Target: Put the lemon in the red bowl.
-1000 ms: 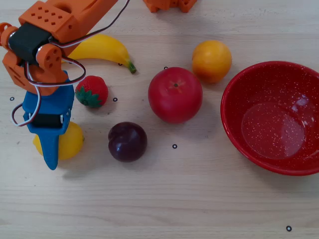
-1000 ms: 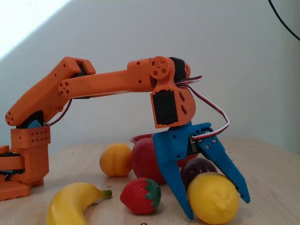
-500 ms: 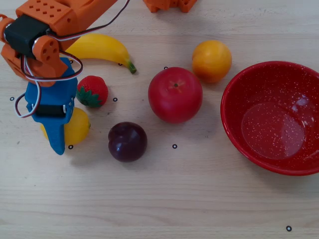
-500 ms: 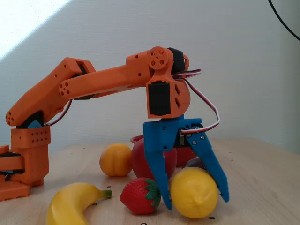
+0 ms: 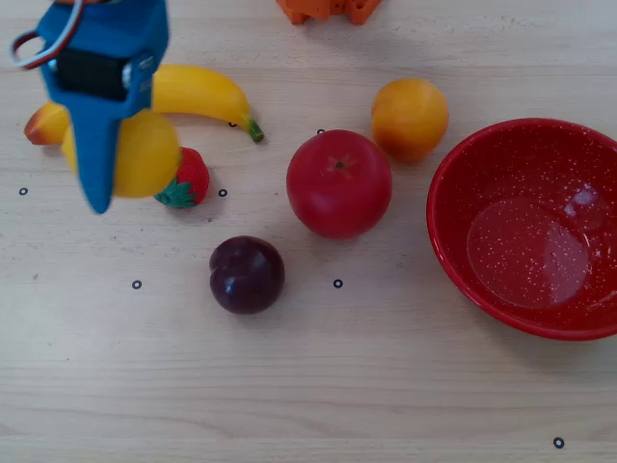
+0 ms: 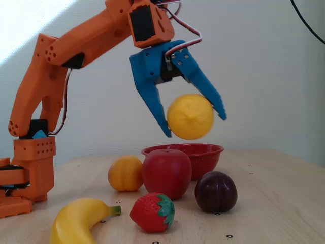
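My blue gripper (image 5: 123,179) is shut on the lemon (image 5: 147,154), a smooth bright yellow oval fruit. In the fixed view the gripper (image 6: 195,126) holds the lemon (image 6: 190,116) in the air, well above the table and the other fruit. In the overhead view the lemon is at the far left, over the strawberry and the banana. The red bowl (image 5: 439,207), glossy with white speckles, stands empty at the right edge of the overhead view, far from the lemon. In the fixed view the bowl (image 6: 213,149) sits behind the fruit.
On the wooden table lie a banana (image 5: 198,92), a strawberry (image 5: 190,179), a red tomato-like fruit (image 5: 339,183), a dark plum (image 5: 247,275) and a peach-coloured fruit (image 5: 44,123). The orange arm base (image 6: 30,168) stands at the left of the fixed view.
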Controlling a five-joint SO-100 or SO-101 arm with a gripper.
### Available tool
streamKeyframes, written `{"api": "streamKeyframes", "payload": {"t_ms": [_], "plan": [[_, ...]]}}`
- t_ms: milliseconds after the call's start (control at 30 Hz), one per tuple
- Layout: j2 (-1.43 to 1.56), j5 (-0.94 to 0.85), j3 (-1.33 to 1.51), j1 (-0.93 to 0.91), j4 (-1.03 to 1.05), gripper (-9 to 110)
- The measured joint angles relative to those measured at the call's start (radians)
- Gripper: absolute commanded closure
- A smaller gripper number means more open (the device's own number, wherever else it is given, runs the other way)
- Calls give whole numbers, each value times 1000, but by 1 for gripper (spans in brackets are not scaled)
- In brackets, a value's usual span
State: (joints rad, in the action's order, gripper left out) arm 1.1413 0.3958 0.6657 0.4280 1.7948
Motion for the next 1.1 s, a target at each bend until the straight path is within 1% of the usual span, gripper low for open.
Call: {"api": "streamKeyframes", "payload": {"t_ms": [267,500,700,833,967,1100], "plan": [[313,-201,199,-187,8,101],[497,-391,341,-476,8,101],[589,-500,466,-706,-9,101],[588,-500,577,-824,-153,101],[572,-497,675,-893,-365,101],[457,-408,761,-933,-558,101]]}}
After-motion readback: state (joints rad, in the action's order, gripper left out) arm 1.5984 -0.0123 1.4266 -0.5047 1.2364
